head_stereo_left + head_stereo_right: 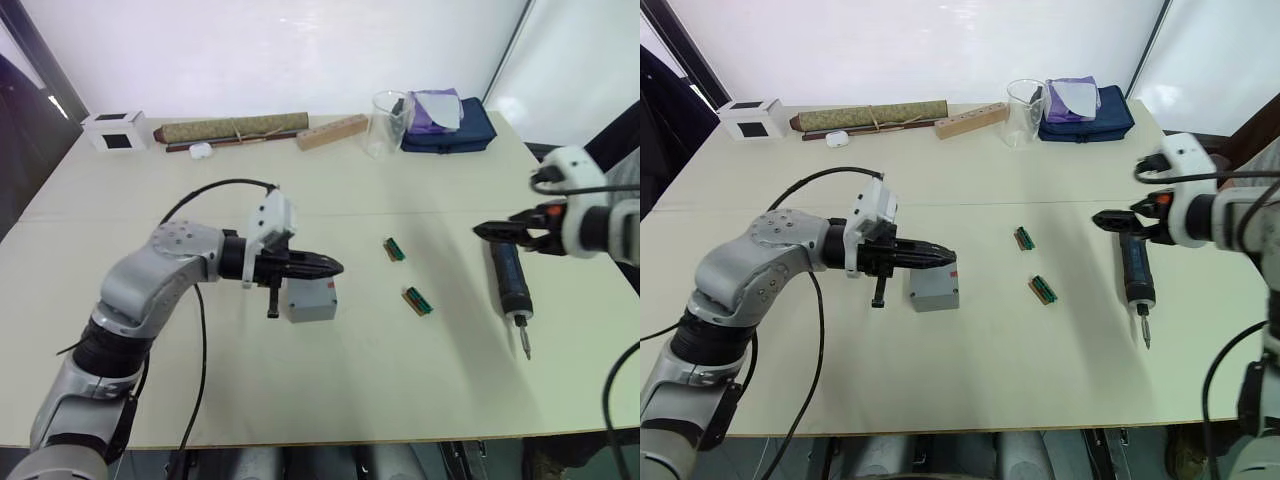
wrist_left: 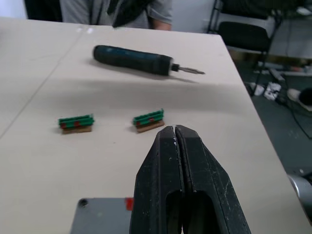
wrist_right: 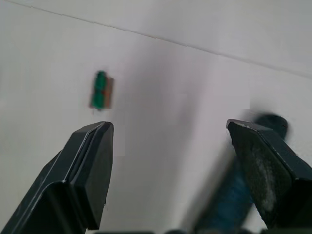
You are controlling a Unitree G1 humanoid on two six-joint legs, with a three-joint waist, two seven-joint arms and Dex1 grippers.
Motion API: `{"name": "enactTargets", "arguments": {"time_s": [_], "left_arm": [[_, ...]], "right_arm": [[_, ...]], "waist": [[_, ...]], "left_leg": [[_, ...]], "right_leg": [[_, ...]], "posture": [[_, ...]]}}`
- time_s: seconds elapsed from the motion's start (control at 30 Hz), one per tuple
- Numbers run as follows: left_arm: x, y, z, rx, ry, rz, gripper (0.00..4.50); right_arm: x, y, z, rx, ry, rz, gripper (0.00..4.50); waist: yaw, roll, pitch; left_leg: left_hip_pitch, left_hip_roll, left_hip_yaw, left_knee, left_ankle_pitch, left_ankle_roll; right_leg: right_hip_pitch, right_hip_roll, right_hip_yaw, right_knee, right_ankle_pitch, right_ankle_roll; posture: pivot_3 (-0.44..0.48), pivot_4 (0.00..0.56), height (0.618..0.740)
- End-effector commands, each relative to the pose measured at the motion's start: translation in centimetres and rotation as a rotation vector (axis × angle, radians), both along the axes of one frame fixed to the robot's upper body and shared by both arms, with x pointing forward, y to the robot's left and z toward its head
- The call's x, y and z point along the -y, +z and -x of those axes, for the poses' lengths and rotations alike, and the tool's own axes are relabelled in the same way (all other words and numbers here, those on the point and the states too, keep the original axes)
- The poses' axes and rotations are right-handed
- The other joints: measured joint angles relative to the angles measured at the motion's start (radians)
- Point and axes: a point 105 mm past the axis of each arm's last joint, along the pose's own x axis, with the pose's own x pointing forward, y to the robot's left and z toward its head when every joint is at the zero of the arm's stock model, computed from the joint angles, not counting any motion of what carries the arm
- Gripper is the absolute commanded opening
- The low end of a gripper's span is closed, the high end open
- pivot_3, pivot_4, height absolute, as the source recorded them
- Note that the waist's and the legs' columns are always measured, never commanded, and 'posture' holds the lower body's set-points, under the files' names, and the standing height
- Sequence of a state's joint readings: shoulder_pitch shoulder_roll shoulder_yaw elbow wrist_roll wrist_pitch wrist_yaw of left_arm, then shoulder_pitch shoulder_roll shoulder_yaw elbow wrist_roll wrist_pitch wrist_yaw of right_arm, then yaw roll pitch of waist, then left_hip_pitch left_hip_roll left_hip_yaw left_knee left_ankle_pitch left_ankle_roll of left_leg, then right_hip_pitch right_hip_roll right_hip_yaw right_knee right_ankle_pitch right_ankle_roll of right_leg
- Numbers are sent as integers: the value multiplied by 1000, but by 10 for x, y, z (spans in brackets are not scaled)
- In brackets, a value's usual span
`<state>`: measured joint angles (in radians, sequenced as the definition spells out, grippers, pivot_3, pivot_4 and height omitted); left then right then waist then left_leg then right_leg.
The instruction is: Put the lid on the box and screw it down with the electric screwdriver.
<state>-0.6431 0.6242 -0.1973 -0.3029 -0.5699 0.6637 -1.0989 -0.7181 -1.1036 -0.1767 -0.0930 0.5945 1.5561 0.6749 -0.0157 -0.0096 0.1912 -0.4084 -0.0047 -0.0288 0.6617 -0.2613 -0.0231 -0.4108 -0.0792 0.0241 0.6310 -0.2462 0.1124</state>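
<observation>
The small grey box (image 1: 310, 300) sits on the table left of centre, with a red mark at one edge. Its top is a flat grey face with a screw hole at a corner (image 2: 97, 217), so the lid appears to lie on it. My left gripper (image 1: 335, 267) hovers just above the box's far edge, shut with nothing between its fingers. The electric screwdriver (image 1: 510, 280) lies on the table at the right, a dark stick with its bit toward the front edge. My right gripper (image 1: 490, 232) stands open over the screwdriver's rear end (image 3: 234, 195), not touching it.
Two small green terminal blocks (image 1: 394, 249) (image 1: 418, 300) lie between box and screwdriver. Along the back edge stand a white cube (image 1: 116, 130), a rolled mat (image 1: 235, 128), a wooden block (image 1: 332, 131), a clear beaker (image 1: 388, 123) and a blue pouch (image 1: 447, 130). A person (image 2: 117, 12) stands beyond the right edge.
</observation>
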Motion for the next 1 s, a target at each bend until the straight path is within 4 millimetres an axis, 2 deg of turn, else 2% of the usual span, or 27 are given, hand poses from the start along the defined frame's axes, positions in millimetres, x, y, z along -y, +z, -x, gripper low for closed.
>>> {"name": "enactTargets", "arguments": {"time_s": [0.03, 0.17, 0.33, 0.4, 0.47, 0.6, 0.87, 1.0], "left_arm": [[7, 6, 0, 76, -39, -3, 0], [15, 5, 0, 82, -42, 30, 0], [16, 6, 11, 59, -41, 80, 0], [18, 9, 13, 38, -26, 110, 0], [16, 5, 16, 27, 0, 109, 0], [9, 1, 24, 18, 48, 102, 0], [7, 0, 27, 5, 115, 111, 0], [6, -1, 28, -1, 145, 116, 0]], "right_arm": [[20, -17, 12, -171, -81, 4, 4211], [37, -37, 18, -317, -150, -15, 4211], [31, -46, 14, -393, -125, -85, 4211], [35, -48, 17, -422, -135, -88, 4211], [41, -56, 15, -448, -137, -41, 4211], [39, -69, 1, -503, -120, -5, 4211], [43, -95, -7, -623, -62, 102, 4211], [47, -108, -8, -686, -12, 170, 4211]], "waist": [[2, 0, 0], [2, 0, 0], [-4, 2, 0], [-2, 2, 0], [1, 1, 0], [-4, 1, 0], [-3, 1, 0], [-3, -3, -2]], "left_leg": [[0, 0, 0, 0, 0, 0], [-1, -1, 2, 1, 0, 0], [-1, 0, 2, 1, 0, 0], [-1, 0, 1, 1, 0, 1], [-1, 0, 1, 1, 0, 1], [-1, 0, 2, 2, 0, 1], [-1, 0, 2, 2, 0, 1], [0, 0, 1, 3, 0, 1]], "right_leg": [[0, 0, 0, 0, 0, 0], [0, -1, 1, -1, 0, 0], [-1, -1, 1, -1, 2, 3], [-1, 0, 1, 0, 2, 3], [-1, 0, 1, -1, 2, 3], [0, -1, 1, -1, 2, 3], [0, 0, 1, -1, 2, 3], [2, 0, 1, -1, 2, 4]], "posture": [[0, 150, 740], [0, 150, 740], [0, 150, 740], [0, 150, 740], [0, 150, 740], [0, 150, 740], [0, 150, 740], [0, 150, 740]]}}
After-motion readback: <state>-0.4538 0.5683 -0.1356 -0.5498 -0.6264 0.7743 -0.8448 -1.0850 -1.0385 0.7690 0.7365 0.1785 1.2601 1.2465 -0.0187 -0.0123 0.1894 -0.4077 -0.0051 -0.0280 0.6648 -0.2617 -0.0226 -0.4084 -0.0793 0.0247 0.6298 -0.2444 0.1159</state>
